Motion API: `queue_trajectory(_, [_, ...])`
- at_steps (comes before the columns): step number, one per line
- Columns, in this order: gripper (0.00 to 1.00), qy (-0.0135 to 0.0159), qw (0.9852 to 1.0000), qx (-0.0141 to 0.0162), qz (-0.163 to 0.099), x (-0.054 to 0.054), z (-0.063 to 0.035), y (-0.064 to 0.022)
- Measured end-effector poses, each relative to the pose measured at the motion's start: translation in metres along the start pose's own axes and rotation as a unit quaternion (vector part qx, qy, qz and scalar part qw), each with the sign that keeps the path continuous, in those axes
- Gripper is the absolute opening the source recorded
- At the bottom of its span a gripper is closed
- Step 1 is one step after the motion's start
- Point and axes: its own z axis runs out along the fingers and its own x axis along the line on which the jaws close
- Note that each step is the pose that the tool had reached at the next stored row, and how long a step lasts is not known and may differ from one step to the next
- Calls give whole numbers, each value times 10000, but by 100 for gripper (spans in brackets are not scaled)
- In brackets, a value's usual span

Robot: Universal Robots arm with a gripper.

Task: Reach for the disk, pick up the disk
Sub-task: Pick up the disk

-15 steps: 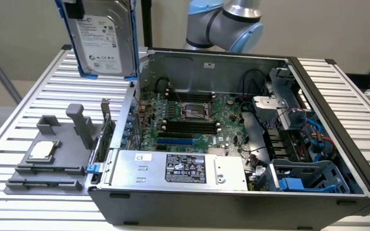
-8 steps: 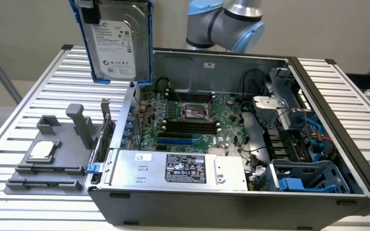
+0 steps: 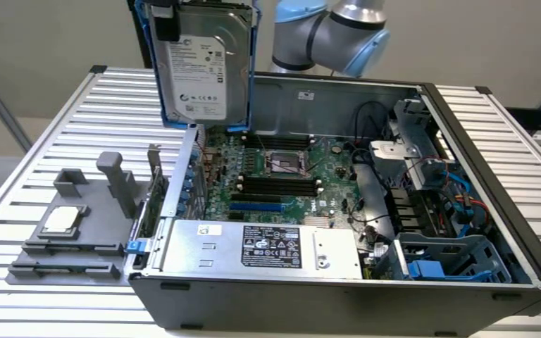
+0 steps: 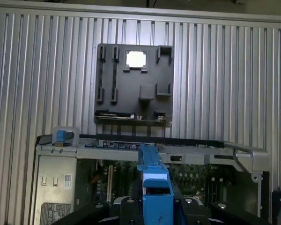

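The disk (image 3: 203, 60), in its blue bracket, was held upright in the air above the open computer case (image 3: 346, 296), over the case's rear corner toward the exterior view's left, clear of the motherboard (image 3: 280, 176). It was seen gripped at its top by the gripper (image 3: 167, 17), whose jaws were closed on the bracket. In the wrist view the blue bracket edge (image 4: 154, 187) was seen between the dark fingers (image 4: 126, 208). A grey tray (image 3: 68, 236) carrying a small silver chip (image 3: 62, 220) lay on the slatted table (image 3: 26, 176), just beside the case.
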Motion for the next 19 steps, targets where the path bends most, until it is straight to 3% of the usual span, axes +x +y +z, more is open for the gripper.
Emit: queue_trajectory(19, [33,0,10000,0,0,264,-48,-855])
